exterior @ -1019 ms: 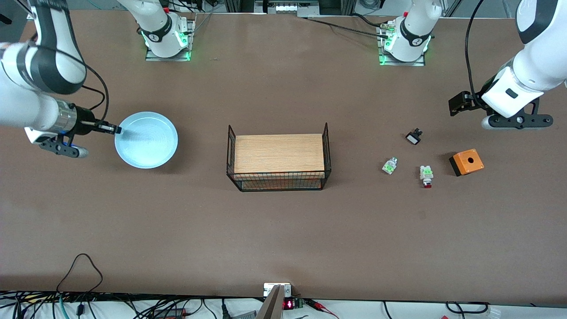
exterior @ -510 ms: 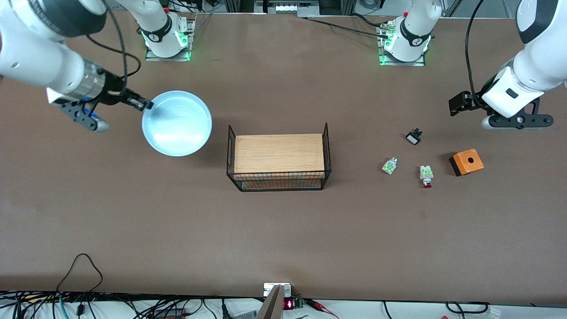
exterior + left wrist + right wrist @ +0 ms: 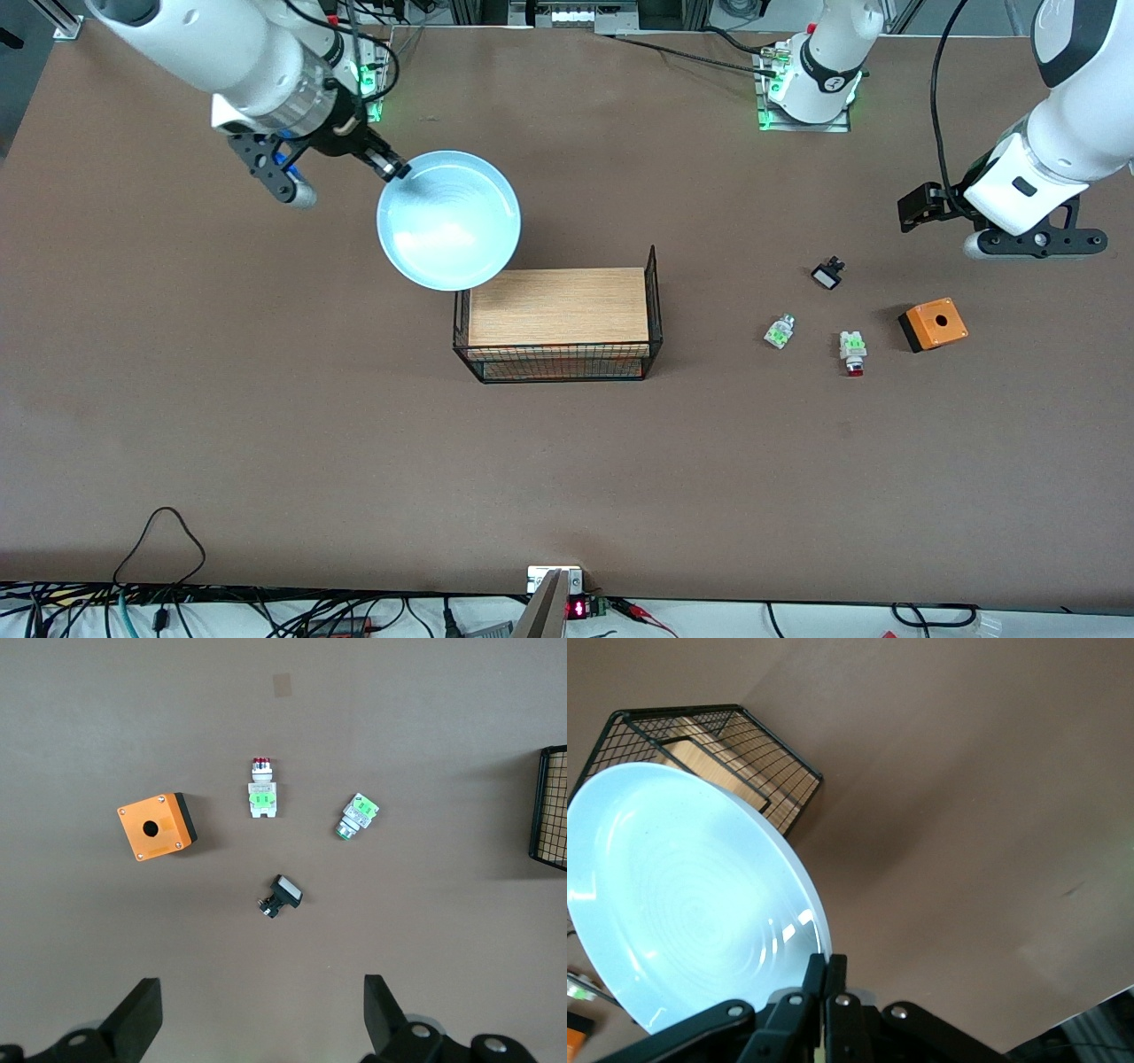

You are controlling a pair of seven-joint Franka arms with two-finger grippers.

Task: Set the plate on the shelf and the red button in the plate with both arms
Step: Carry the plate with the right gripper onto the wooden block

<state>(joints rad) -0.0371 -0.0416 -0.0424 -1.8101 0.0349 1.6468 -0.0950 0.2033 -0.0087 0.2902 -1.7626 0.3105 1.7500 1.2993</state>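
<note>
The pale blue plate (image 3: 448,220) (image 3: 691,904) hangs in the air, and my right gripper (image 3: 392,168) (image 3: 825,964) is shut on its rim. The plate overlaps the corner of the wire basket (image 3: 654,301) nearest the right arm's base, where a wooden board (image 3: 558,306) lies. The red button (image 3: 852,351) (image 3: 260,793), white with a green top and a red tip, lies on the table toward the left arm's end. My left gripper (image 3: 915,213) (image 3: 263,1019) waits open in the air over bare table, nothing between its fingers.
An orange box (image 3: 933,323) (image 3: 156,827) lies beside the red button. A white-green piece without red tip (image 3: 779,332) (image 3: 357,815) and a small black-and-white piece (image 3: 827,273) (image 3: 281,896) lie close by. Cables run along the table's front edge (image 3: 159,532).
My right arm has lifted the plate off the table and carried it toward the wire basket. The left arm has not moved.
</note>
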